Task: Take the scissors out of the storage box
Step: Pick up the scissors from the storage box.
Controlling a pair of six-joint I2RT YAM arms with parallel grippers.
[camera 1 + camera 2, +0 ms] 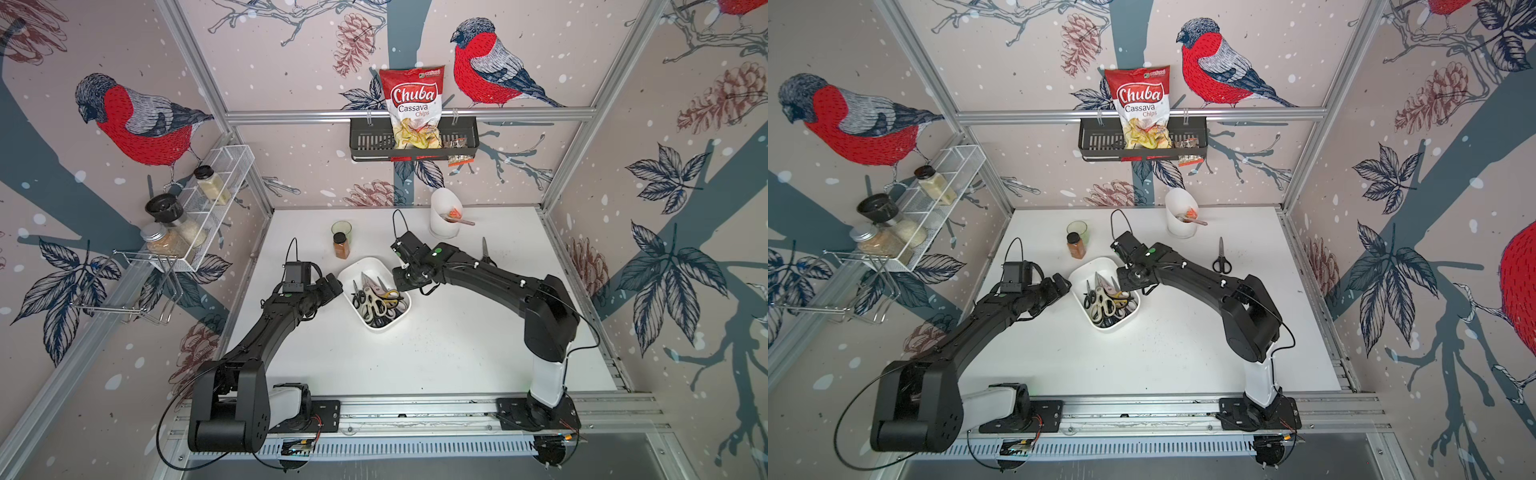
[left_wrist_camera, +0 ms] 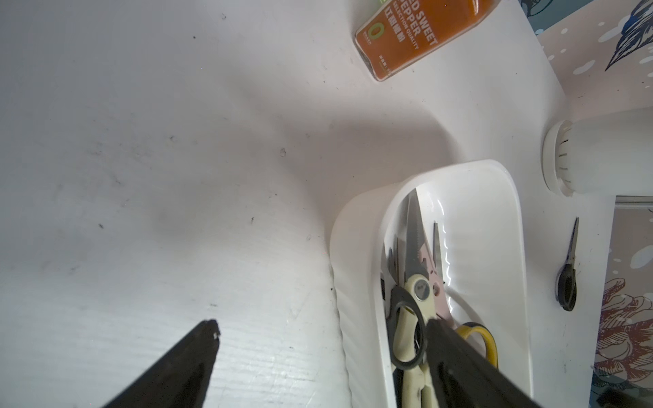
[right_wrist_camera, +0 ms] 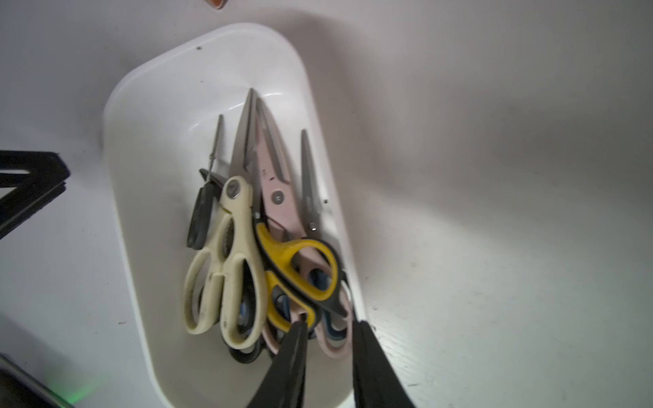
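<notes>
The right claw [image 3: 330, 326] was seen closest, with its jaws set narrowly apart over the handle end of the box [image 3: 141, 148]. A pinkish handle [image 3: 332, 354] was seen below the two fingers, but it was not yet pinched. The left claw [image 2: 322, 324] was opened wide and nothing was held by it. One of its fingers was over the heap and the other was outside the box wall, over the tabletop [image 2: 141, 176].

The scissors [image 3: 247, 247] were mostly found inside the box, piled with the blades toward one end and the handles tangled at the other. An exact count could not be made. Only one black pair [image 1: 1221, 257] was laid on the tabletop, well apart from the box, on the right arm's side. The task was therefore judged as only begun: one pair was out, and the whole heap was left to be removed.
</notes>
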